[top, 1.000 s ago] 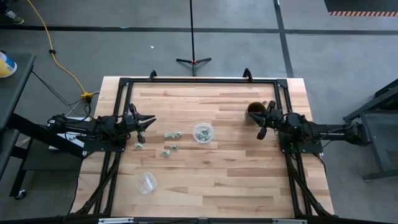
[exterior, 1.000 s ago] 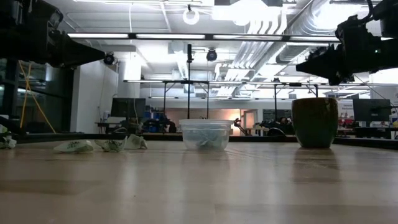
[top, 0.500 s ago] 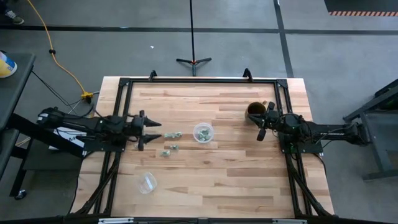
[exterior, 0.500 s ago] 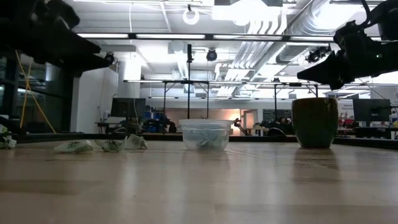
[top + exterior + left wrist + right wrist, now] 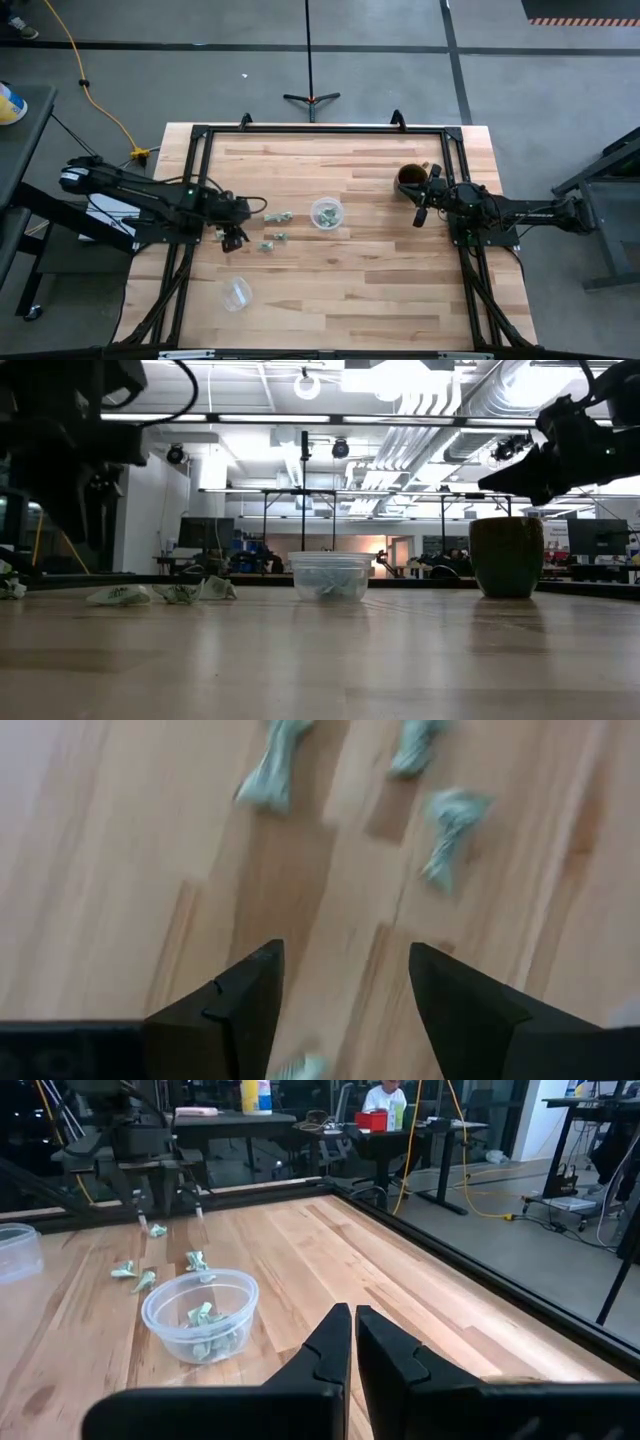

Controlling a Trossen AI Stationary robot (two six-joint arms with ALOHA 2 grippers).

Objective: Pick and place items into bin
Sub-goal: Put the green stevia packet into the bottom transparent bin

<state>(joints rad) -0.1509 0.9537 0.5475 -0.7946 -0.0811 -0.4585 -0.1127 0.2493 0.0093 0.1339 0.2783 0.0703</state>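
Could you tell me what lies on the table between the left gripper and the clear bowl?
In the high view, a few loose pieces lie between the left gripper and the bowl; otherwise bare wood.

I can't read any text, label, brand, number or sign from here, in any of my four views. The table, cups and mug carry no printing that I can make out, and whatever hangs in the room behind is too small and blurred for me to read.
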